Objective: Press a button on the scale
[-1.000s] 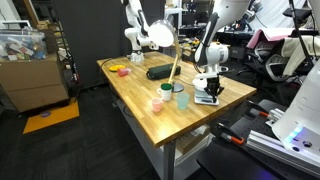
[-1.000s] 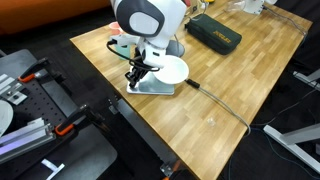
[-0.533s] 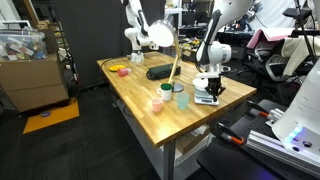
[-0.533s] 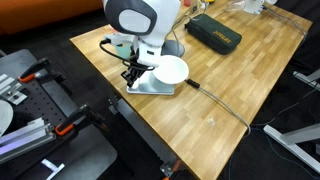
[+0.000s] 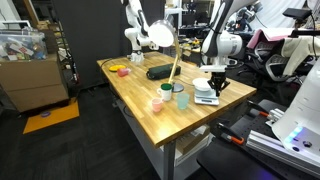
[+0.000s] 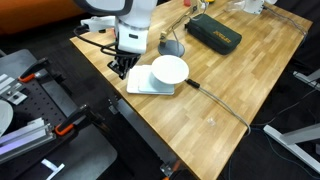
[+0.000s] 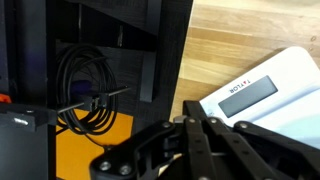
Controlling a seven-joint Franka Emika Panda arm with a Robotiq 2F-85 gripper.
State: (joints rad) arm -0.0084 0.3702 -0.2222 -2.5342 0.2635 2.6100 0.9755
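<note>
Where gripper [image 6: 122, 66] hangs: over the tabletop [image 6: 230, 95] edge, just beside scale [image 6: 160, 78].
Jaws: pressed together, empty.
Scale from jaws: inboard, display side nearest.
Buttons: cannot tell.

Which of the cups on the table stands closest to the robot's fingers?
The teal cup, right beside the scale; the other two cups stand farther from the fingers.

Wrist view: scale [image 7: 288, 72] cut off at right edge, lower part hidden behind gripper [image 7: 192, 120]; buttons not discernible.
</note>
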